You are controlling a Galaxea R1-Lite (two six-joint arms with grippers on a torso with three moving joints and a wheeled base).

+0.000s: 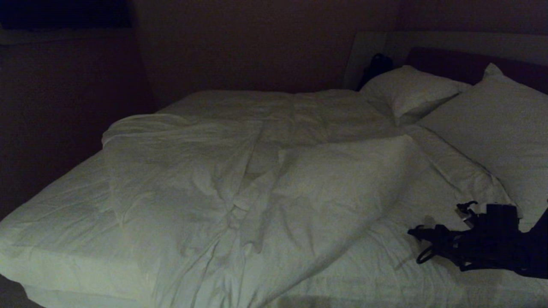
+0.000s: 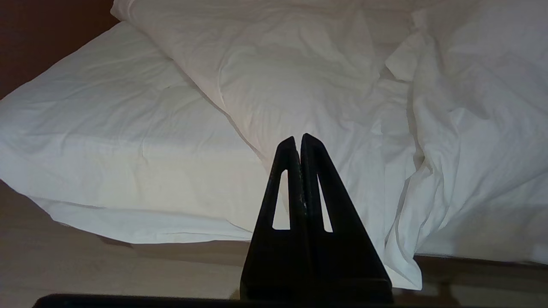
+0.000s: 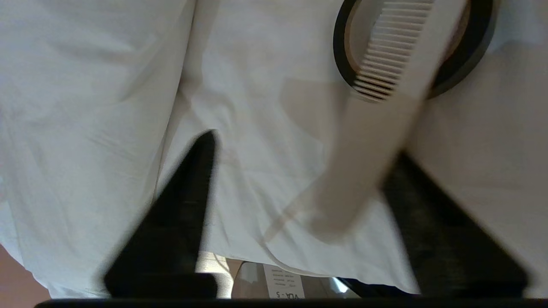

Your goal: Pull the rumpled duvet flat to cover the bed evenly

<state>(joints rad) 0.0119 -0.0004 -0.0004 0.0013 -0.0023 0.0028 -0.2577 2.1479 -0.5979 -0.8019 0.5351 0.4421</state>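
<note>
The right gripper (image 1: 417, 233) sits low over the near right part of the bed (image 1: 51, 222), its fingers apart around a white comb. The left gripper (image 2: 298, 139) is pressed together, holding nothing. The duvet (image 1: 239, 179) lies bunched in big folds across the middle. Bare sheet shows along the left side. Two pillows (image 1: 411, 90) lie far back.

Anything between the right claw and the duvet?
Yes. In the right wrist view a white comb lies between the right claw's spread fingers, its toothed end across a black ring, both lying on the bed. In the head view the duvet's rumpled bulk lies to that claw's left, apart from it.
</note>
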